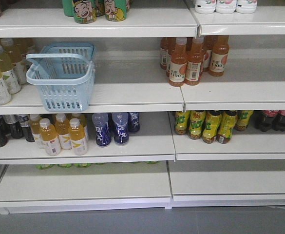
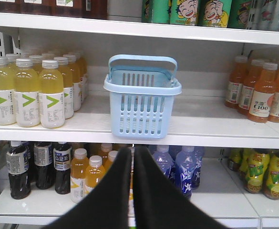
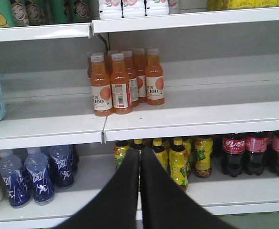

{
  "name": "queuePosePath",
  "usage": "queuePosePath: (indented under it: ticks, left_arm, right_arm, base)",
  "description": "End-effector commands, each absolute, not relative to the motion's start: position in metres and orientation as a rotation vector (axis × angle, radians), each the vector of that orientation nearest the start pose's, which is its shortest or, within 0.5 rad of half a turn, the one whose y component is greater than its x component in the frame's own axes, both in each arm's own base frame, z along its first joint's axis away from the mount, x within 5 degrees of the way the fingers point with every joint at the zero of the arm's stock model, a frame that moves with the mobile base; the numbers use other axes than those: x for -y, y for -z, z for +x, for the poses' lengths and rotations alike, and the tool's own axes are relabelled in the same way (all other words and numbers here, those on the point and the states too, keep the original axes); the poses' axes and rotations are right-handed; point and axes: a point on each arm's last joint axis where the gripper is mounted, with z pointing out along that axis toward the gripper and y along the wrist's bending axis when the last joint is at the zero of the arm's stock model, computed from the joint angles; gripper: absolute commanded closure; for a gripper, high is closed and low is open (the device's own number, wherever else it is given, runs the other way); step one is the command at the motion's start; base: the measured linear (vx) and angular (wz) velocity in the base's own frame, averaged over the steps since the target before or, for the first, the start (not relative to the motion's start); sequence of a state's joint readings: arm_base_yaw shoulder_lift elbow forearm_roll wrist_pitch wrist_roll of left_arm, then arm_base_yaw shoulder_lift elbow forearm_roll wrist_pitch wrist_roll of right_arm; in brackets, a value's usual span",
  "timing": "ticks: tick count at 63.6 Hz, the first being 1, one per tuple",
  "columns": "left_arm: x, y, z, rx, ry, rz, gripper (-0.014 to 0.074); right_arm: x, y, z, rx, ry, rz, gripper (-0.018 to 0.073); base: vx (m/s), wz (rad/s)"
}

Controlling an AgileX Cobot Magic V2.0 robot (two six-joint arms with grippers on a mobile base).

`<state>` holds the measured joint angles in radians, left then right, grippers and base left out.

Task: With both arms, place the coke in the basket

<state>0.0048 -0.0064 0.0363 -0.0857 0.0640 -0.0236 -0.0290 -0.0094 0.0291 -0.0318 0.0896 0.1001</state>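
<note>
Shop shelves [image 1: 220,92], basket [image 1: 64,92] on middle tier, coke [image 3: 234,153] lower right, left gripper [image 2: 132,151] and right gripper [image 3: 139,152] both pressed together

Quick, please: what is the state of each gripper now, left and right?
Left gripper: closed, holding nothing.
Right gripper: closed, holding nothing.

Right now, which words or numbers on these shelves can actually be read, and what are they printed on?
"C100": on the orange drink bottles.
White Coca-Cola script, blurred: on red labels of the coke bottles.
Too small to read: print on the blue bottles, yellow bottles, green cans.
</note>
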Motion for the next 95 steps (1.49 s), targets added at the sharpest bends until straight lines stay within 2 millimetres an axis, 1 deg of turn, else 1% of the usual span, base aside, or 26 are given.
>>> queuePosePath:
  ticks: [1,95]
  left_arm:
    - [-0.0004,-0.2007,0.0574,-1.506,0.080,-0.085,0.0603]
    - [-0.0004,-0.2007,0.0574,-1.506,0.080,-0.085,0.0603]
  right_arm:
    - [0.0020,-0.1988,0.0560,-1.513,-0.023,0.075,0.0568]
    - [0.0020,-0.1988,0.0560,-1.513,-0.023,0.075,0.0568]
  base:
    - [0.08,0.01]
    - [0.06,0.00]
